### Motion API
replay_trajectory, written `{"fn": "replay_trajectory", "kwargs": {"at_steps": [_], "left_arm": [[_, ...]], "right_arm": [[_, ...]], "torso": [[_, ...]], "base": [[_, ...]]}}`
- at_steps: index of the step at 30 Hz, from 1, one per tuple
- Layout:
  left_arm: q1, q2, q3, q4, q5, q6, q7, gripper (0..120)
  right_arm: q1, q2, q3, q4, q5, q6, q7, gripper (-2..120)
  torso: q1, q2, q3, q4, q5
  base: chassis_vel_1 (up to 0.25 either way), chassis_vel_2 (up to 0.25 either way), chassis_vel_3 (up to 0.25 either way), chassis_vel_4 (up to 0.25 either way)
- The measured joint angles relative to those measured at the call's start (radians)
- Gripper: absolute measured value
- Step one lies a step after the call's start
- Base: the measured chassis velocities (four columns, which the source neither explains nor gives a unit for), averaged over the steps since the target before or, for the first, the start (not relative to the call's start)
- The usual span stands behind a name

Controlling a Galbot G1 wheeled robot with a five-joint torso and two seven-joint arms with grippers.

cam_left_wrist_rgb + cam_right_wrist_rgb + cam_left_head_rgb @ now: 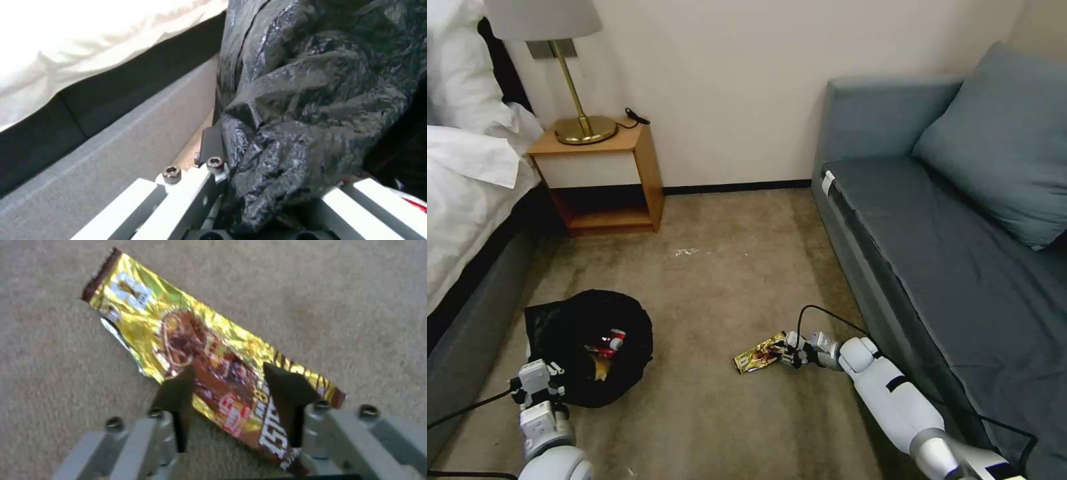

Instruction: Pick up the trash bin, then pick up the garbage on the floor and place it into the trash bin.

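Note:
The trash bin (564,327), its black bag (311,100) folded over the rim, is held up by my left gripper over the carpet at the left beside the bed. Inside it lie a red-and-white piece (608,344) and something brown (599,368). My left gripper (537,383) is at the bin's near rim, shut on it, with one dark finger (211,143) pressed against the bag's outside. The gold snack wrapper (758,353) (178,330) lies flat on the floor near the sofa. My right gripper (787,351) (229,386) is low over its near end, open, one finger on each side.
A bed (474,200) with white sheets runs along the left. A wooden nightstand (604,180) with a brass lamp (577,100) stands at the back wall. A grey-blue sofa (960,253) lines the right. Bare carpet (714,267) lies between them.

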Motion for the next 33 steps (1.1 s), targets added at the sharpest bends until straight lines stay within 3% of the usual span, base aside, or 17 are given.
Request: {"fn": "replay_trajectory", "kwargs": {"at_steps": [11, 15, 33], "left_arm": [[-0.009, 0.003, 0.005, 0.007, -0.003, 0.000, 0.003, 3], [-0.010, 0.003, 0.008, 0.009, -0.003, 0.000, 0.003, 3], [0.002, 0.001, 0.008, 0.009, -0.002, -0.010, 0.004, 3]], "right_arm": [[0.073, 0.036, 0.036, -0.152, 0.007, -0.001, 0.016, 88], [0.082, 0.039, 0.041, -0.176, 0.020, -0.007, 0.026, 98], [0.092, 0.038, 0.027, -0.223, 0.127, -0.040, -0.030, 100]], "torso": [[0.000, 0.000, 0.000, 0.0000, 0.0001], [0.000, 0.000, 0.000, 0.0001, 0.0000], [0.000, 0.000, 0.000, 0.0000, 0.0001]], "base": [[0.000, 0.000, 0.000, 0.000], [0.000, 0.000, 0.000, 0.000], [0.000, 0.000, 0.000, 0.000]]}}
